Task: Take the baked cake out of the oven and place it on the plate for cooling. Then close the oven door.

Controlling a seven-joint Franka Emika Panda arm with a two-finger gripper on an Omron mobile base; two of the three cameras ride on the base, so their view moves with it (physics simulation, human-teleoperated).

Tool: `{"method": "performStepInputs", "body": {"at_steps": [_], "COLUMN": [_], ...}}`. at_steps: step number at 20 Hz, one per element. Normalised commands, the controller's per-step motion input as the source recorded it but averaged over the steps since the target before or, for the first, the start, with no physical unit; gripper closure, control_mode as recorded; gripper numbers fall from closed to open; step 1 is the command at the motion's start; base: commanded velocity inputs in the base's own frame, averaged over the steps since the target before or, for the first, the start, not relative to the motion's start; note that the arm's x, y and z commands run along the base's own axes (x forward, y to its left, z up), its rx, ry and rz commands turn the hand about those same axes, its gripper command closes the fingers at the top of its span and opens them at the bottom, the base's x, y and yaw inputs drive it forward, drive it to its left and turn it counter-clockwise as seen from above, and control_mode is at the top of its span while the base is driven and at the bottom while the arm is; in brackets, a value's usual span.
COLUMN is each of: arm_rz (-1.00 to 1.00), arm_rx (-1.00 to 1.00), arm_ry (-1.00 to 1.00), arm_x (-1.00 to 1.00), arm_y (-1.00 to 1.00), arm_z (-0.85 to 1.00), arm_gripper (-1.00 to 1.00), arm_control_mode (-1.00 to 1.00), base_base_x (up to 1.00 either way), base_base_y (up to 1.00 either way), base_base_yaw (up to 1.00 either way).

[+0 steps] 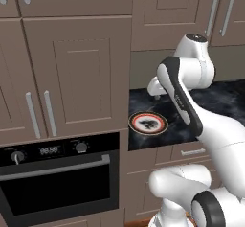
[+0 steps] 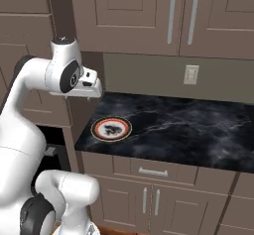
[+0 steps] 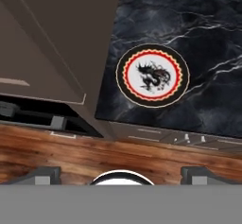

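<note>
Jaws spread wide and empty — your gripper [image 3: 121, 175] hangs high above the dark marble counter [image 2: 198, 130], looking down on the plate [image 3: 152, 75] at the counter's left end. You see the oven door [image 1: 60, 185] shut — its silver handle [image 1: 55, 167] level beneath the knobs.

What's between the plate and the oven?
In the left base view, a strip of dark marble counter and a brown cabinet side panel separate the plate from the oven, whose oven door is closed.
</note>
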Motion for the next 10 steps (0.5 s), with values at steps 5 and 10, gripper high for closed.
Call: {"method": "performStepInputs", "body": {"at_steps": [5,10], "arm_rz": [0.16,0.19], "arm_rx": [-0.06,-0.12], "arm_ry": [-0.15,-0.12], "arm_x": [-0.45,-0.4], "arm_y": [0.19,0.12], "arm_z": [-0.02,0.0], "arm_gripper": [-1.0,-1.0], "arm_control_mode": [-1.0,-1.0], "base_base_x": [0.0,0.0], "base_base_y": [0.0,0.0], "base_base_yaw": [0.0,0.0]}}
